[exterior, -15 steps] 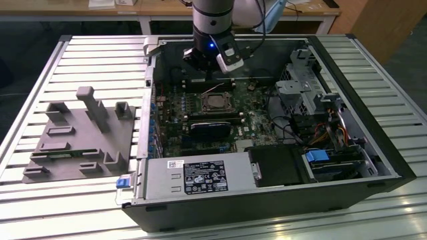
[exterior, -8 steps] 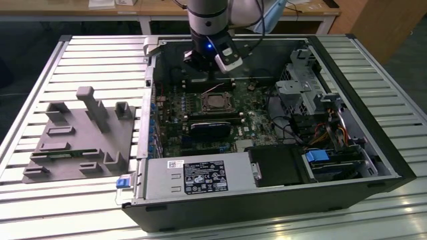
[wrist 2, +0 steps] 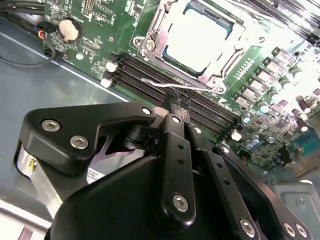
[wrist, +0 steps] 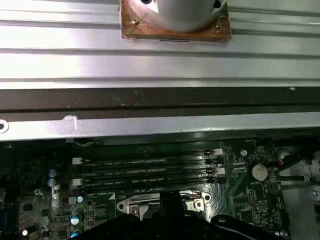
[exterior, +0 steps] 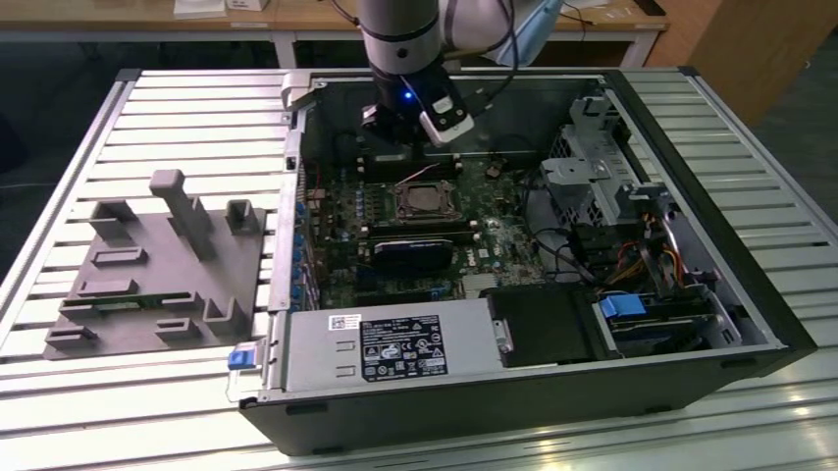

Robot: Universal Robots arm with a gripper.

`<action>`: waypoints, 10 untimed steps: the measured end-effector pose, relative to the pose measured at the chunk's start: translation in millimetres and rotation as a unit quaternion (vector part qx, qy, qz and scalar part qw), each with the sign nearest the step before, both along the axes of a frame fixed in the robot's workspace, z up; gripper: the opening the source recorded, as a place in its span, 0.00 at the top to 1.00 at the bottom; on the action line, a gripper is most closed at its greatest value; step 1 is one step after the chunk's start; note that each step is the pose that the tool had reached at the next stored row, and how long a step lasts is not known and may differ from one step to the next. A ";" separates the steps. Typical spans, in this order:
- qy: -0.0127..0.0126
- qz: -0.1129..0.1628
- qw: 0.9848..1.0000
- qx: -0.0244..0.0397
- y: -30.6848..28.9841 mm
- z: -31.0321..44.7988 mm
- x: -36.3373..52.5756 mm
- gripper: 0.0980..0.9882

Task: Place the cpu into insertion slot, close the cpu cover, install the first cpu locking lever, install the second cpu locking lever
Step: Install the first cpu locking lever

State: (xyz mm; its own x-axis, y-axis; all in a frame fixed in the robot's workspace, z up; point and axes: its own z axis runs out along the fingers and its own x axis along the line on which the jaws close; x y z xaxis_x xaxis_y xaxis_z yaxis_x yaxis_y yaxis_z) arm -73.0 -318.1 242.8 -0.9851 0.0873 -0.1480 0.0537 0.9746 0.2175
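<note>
Looks like the first lever step. Cpu (wrist 2: 197, 37) already seated in the insertion slot (wrist 2: 176, 64), upper middle of the second wrist view, with the cpu cover (wrist 2: 150, 45) lying down around it. Gripper (wrist 2: 176, 102) tip right at the thin wire locking lever (wrist 2: 157, 83), beside the black memory slots (wrist 2: 130, 70). The jaws are fully shut, holding nothing. Calls for fine aim next: a slim, likely springy wire with crowded parts close by. Open computer case (exterior: 733, 294) on a slatted metal tabletop (exterior: 196, 108). Grey fixture (exterior: 157, 265) at middle left of the exterior view, wooden desks (exterior: 314, 15) along its top.
</note>
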 end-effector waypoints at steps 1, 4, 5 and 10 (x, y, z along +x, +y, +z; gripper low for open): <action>0.000 0.000 1.000 0.000 -0.1 -1.6 -0.3 1.00; 0.000 -0.003 1.000 0.000 -0.3 -5.3 -0.8 1.00; 0.000 -0.004 1.000 0.000 -0.3 -5.6 -0.8 1.00; 0.000 -0.005 1.000 0.000 -0.3 -5.7 -0.9 1.00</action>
